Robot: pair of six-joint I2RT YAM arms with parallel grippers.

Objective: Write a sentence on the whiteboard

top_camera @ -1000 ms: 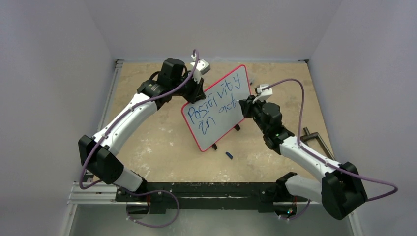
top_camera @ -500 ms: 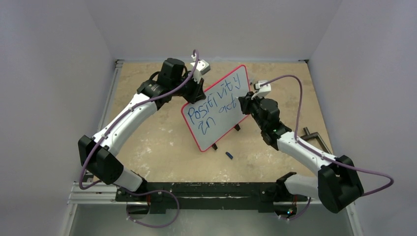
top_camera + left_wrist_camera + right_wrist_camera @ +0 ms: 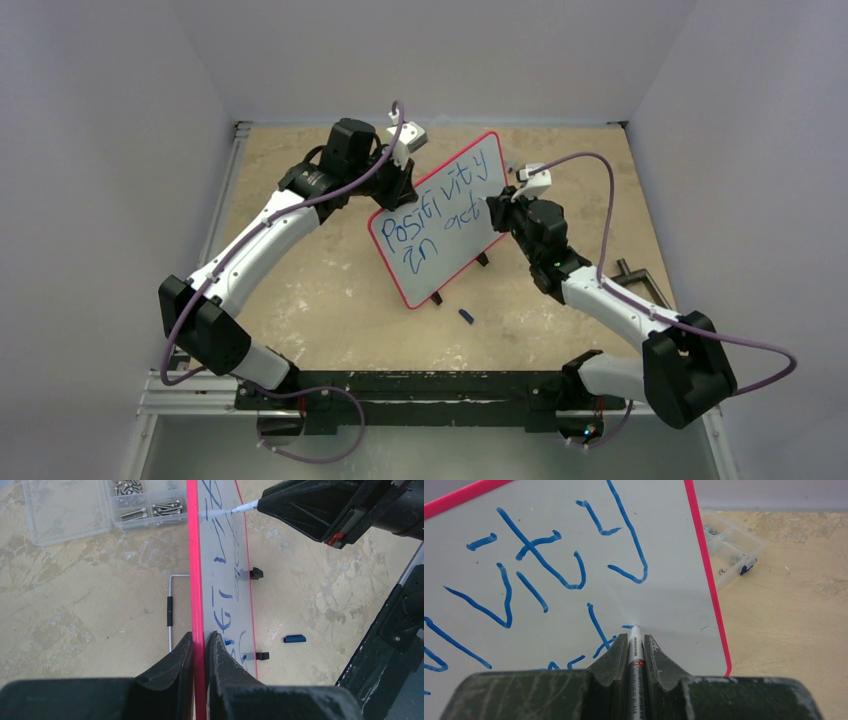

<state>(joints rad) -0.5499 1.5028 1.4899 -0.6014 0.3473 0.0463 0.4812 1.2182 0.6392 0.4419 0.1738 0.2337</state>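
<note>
The right arm has swung its elbow in a little over the past second, while its pincer has hardly left its spot. The right gripper (image 3: 635, 639) is clenched on a slim white marker with a blue tip (image 3: 635, 655), and that tip now rests against the glossy white, red-framed whiteboard (image 3: 440, 215) just past the last blue letter of the lower line. The wrist view shows a tiny fresh fleck of blue at the tip, but from above the writing reads the same as it did a moment ago: "Positivity" on top, "in act" beneath. I take it the arm has re-angled to begin the next letter, so the sentence looks part-written, with room left at the right end of the lower line.

The board stands propped on edge, tilted, in the middle of the tan marbled table (image 3: 330, 290), between the two arms. The left gripper (image 3: 201, 636) is pinched tight on the red frame at the board's upper left edge, steadying it against the push of the pen.

By my count:
- One board, carrying two lines of blue writing.
- Two small black clip feet, one (image 3: 255, 573) farther along and one (image 3: 261, 656) nearer.
- One marker.
- One small blue pen cap (image 3: 466, 316), lying loose on the table just in front of the board.
- One clear plastic compartment box of screws (image 3: 100, 505), behind the board.
- One bent metal rod with a black sleeve (image 3: 170, 611), also behind it.
</note>
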